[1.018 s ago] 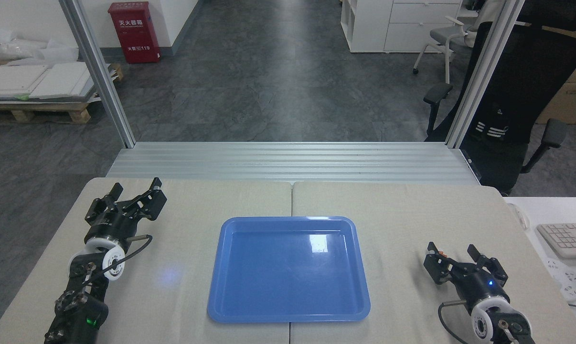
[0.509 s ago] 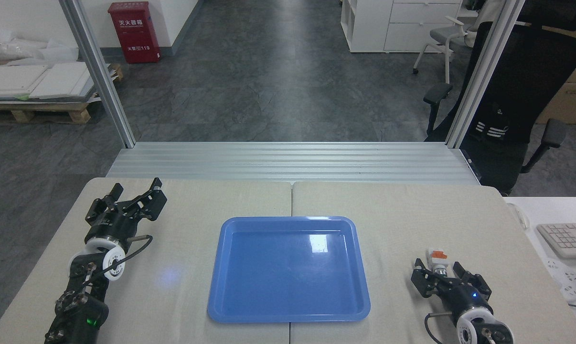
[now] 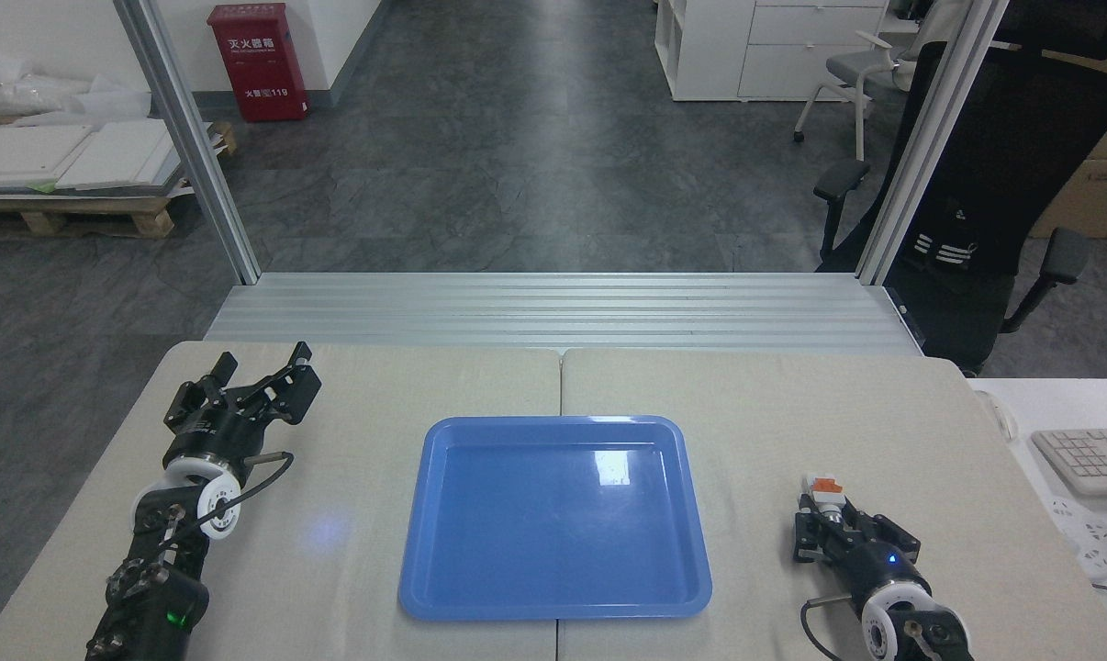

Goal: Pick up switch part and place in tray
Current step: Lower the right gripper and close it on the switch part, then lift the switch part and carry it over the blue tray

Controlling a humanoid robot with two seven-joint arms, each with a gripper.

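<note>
Switch part (image 3: 824, 491): lies on the beige table (image 3: 755, 413), at about 3 o'clock from the tray and near the table's right front. White body with an orange end pointing to 12 o'clock; the button end is hidden among the gripper's fingers.

Right gripper (image 3: 838, 532): low over the table, directly at the 6 o'clock side of the switch part. Jaws drawn narrow, one finger either side of the part's near end. The pads press on it.

Tray (image 3: 443, 441): blue, glossy, flat on the table at centre, straddling the seam between the two table halves. Well apart from the switch part, which sits off its right rim.

Left gripper (image 3: 260, 381): held up above the table's left side, about 10 o'clock from the tray, jaws spread wide and holding nothing.
</note>
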